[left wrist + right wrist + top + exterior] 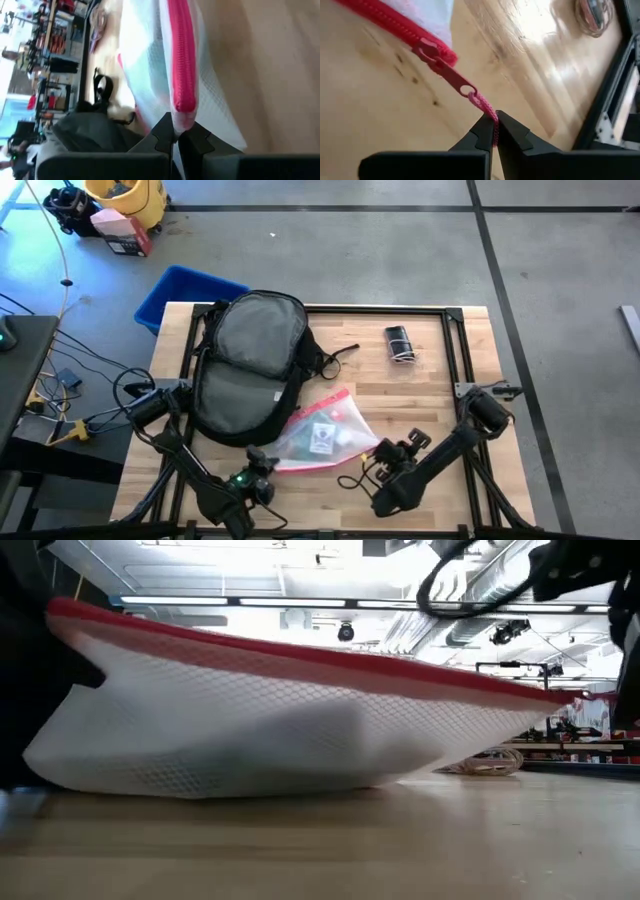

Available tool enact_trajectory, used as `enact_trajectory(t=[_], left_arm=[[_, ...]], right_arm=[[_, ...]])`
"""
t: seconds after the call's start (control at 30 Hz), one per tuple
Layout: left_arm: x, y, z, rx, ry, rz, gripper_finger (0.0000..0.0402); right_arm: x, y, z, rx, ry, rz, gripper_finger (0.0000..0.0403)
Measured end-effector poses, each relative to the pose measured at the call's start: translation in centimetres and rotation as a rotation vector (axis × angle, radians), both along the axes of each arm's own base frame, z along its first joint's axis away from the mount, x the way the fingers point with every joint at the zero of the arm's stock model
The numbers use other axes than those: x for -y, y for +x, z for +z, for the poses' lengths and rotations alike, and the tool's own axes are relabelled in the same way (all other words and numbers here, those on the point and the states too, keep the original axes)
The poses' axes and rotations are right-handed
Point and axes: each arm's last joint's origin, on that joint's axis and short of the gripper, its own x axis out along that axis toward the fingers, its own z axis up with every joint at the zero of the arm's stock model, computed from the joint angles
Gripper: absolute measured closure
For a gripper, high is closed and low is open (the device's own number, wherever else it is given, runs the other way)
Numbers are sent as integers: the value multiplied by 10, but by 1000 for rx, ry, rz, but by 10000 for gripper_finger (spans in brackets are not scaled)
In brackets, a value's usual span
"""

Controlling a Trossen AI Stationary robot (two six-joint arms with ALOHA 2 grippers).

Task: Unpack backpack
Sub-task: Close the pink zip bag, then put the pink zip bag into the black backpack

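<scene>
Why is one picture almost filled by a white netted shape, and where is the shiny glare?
Low view: the pouch lies close to the camera, so it fills the frame, under bright ceiling lights. Right wrist view: glare streaks the wooden table beyond the right hand.

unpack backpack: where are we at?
Done: the pouch lies on the table, out of the backpack; a small dark item lies apart. In hand: left gripper shut on the pouch's edge, right gripper shut on its zip cord. Left: whatever the backpack holds, unseen.
</scene>
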Motion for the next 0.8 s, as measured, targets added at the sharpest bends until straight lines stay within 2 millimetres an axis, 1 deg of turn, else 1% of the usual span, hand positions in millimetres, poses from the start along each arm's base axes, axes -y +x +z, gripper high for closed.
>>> enact_trajectory(t=[0.1, 0.17, 0.3, 0.4, 0.47, 0.57, 0.67, 0.73, 0.8], left_arm=[[3, 3, 0, 55, -25, -2, 401], [6, 10, 0, 95, -59, -7, 401], [10, 32, 1, 109, -116, -56, 401], [12, 52, 3, 53, -195, -143, 401], [12, 60, 4, 20, -247, -187, 397], [13, 64, 10, -13, -251, -208, 377], [13, 58, 16, -72, -221, -187, 348], [13, 51, 18, -103, -224, -149, 328], [13, 44, 19, -143, -244, -120, 309]], right_arm=[[-2, -7, -3, -6, -25, 3, 403], [-4, -12, -2, -19, -42, 6, 403], [-5, -13, -2, -55, -35, 44, 403], [-5, -13, -2, -93, -11, 49, 402], [-6, -14, -2, -136, 19, 56, 393], [-13, -19, -4, -228, 109, 84, 357], [-26, -26, -8, -268, 223, 149, 303], [-40, -29, -12, -248, 313, 225, 266], [-54, -29, -15, -166, 366, 321, 231]])
